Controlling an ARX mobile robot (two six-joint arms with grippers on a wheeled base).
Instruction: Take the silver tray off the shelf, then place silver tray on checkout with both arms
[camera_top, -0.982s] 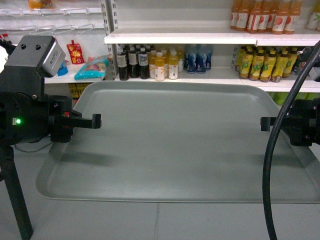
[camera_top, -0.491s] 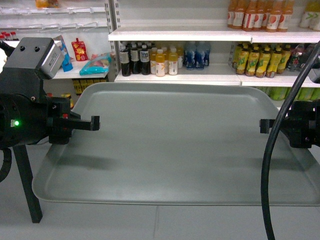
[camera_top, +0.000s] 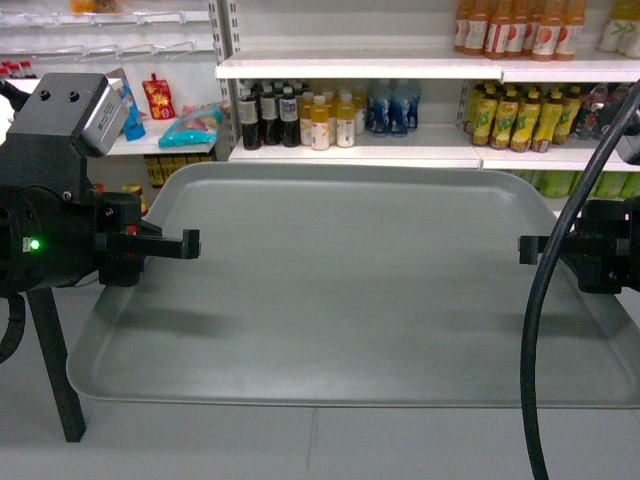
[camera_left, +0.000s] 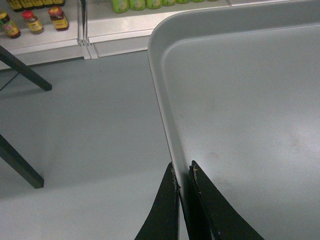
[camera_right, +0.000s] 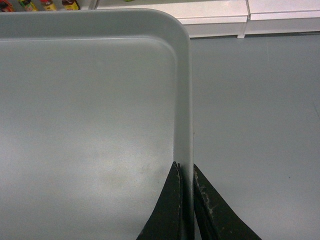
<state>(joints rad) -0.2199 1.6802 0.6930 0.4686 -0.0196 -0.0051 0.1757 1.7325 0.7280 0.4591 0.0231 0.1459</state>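
The silver tray (camera_top: 350, 290) hangs level in the air between my two arms, over grey floor. My left gripper (camera_top: 190, 243) is shut on its left rim, and the left wrist view shows the fingers (camera_left: 182, 172) pinching the tray's (camera_left: 240, 100) raised edge. My right gripper (camera_top: 527, 249) is shut on the right rim; in the right wrist view that gripper (camera_right: 185, 172) clamps the tray's (camera_right: 90, 110) edge near the rounded corner. White shelf boards (camera_top: 350, 68) with bottles stand behind the tray. The checkout is out of view.
A black stand leg (camera_top: 50, 370) slants down at the left, below the left arm. A black cable (camera_top: 540, 350) hangs in front of the right arm. Low shelves with jars (camera_left: 32, 20) border the grey floor (camera_left: 90, 125).
The shelves and the stand leg have shifted slightly right in the head view. The tray stays held the same way by both grippers.
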